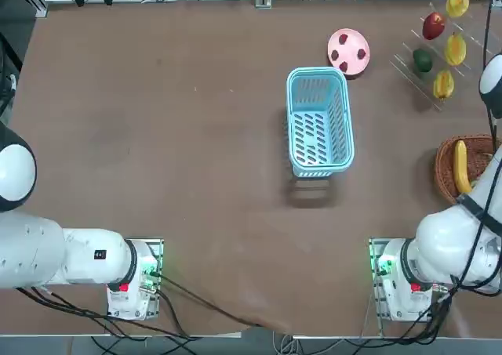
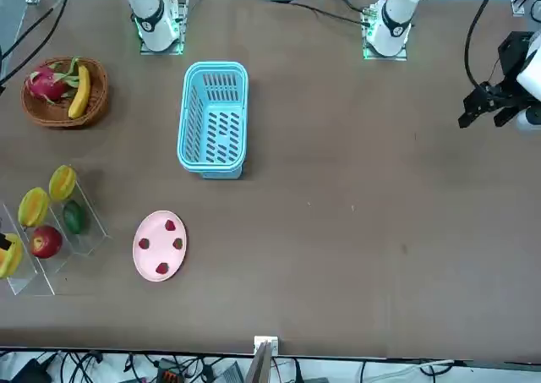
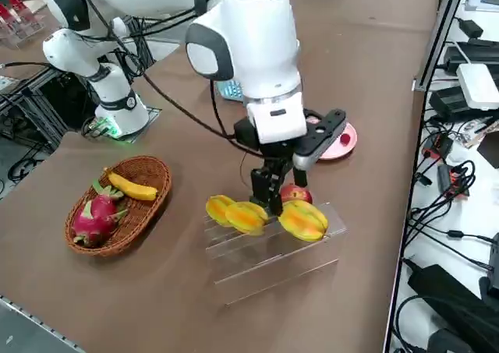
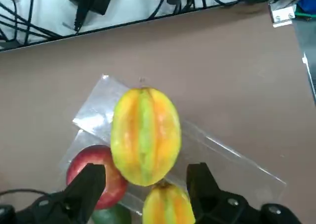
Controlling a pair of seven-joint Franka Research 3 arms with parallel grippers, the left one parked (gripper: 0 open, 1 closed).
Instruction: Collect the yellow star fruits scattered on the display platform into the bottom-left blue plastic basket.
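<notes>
Yellow-orange star fruits [image 3: 303, 220], blue basket [image 1: 318, 121]

Even bright overhead light; soft shadows beside blue basket [image 1: 318, 121]; wrist view close, fruit slightly soft.

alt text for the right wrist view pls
The open right gripper hangs above a yellow star fruit on the clear display platform, a red apple and a second star fruit just beside it.
</notes>
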